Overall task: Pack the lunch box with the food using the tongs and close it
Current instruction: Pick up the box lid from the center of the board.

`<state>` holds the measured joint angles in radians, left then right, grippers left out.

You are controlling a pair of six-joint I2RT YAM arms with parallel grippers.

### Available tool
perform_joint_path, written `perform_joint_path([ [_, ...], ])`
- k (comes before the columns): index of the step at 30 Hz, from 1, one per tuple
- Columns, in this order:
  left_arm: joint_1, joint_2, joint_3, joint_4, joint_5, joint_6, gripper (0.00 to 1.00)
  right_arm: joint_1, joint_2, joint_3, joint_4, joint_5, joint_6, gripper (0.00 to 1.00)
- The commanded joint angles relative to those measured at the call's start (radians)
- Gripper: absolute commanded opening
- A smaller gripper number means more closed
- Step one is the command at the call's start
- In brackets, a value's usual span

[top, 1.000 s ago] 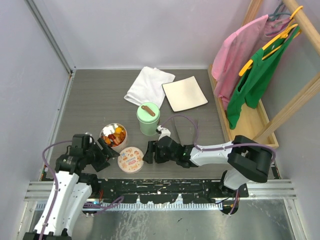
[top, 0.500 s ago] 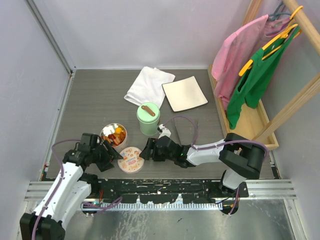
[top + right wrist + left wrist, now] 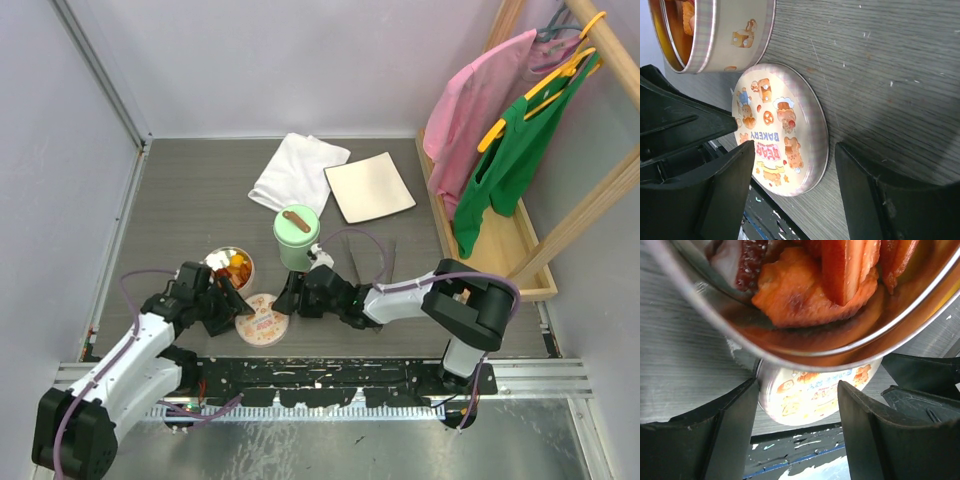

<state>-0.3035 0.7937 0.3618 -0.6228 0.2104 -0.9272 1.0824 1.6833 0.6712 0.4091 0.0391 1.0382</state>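
The lunch box is a round tin holding the food, orange and red bite-size pieces, seen close up in the left wrist view. Its lid, printed with bears, lies flat on the table in front of it. My left gripper is open at the lid's left edge. In the left wrist view the lid shows between the two fingers. My right gripper is open at the lid's right edge. The tongs lie on the table behind the right arm.
A mint-green container with a brown knob stands just behind the right gripper. A white cloth and a cream square plate lie further back. A wooden rack with pink and green garments lines the right side.
My left gripper has moved right, up to the lid's left edge. My right gripper has slid left and slightly back, toward the lid's right edge. The lid and tin have not moved.
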Motion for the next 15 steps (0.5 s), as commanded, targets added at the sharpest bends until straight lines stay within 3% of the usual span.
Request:
perform_joint_path([
  [1,-0.032,0.047,-0.021,0.130,0.016,0.012,0.65,-0.002,0.035,0.057,-0.072,-0.061,-0.040,0.70],
  [7,-0.108,0.061,-0.021,0.186,0.018,-0.029,0.63,-0.001,0.064,0.058,0.007,-0.185,0.010,0.63],
  [15,-0.130,-0.023,0.036,0.177,0.020,-0.053,0.58,-0.002,-0.021,0.062,-0.020,-0.177,0.008,0.56],
])
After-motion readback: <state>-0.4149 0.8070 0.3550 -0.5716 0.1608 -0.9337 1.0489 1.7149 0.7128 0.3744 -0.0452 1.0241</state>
